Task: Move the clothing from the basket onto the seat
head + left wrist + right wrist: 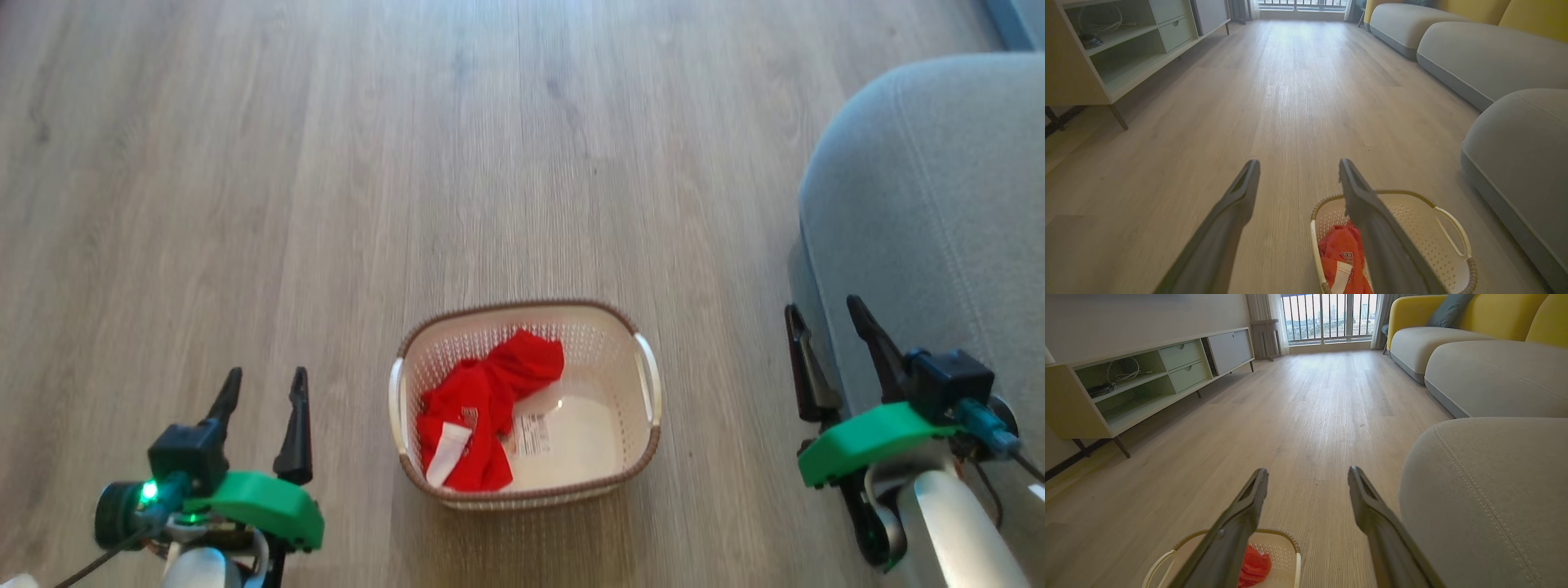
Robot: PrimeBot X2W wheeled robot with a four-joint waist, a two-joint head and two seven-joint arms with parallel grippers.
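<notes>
Well left of the basket (pixel 522 305), the left end effector (pixel 268 374) gapes, empty. Red clothing (pixel 490 400) lies in the basket's left half, slanting near-left to far-right. Rightward, the right end effector (pixel 821 307) gapes empty beside the seat (pixel 939 204).

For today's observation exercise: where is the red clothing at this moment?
In the head view the red clothing lies bunched in the left half of the basket, on the wooden floor, left of the grey seat.
</notes>
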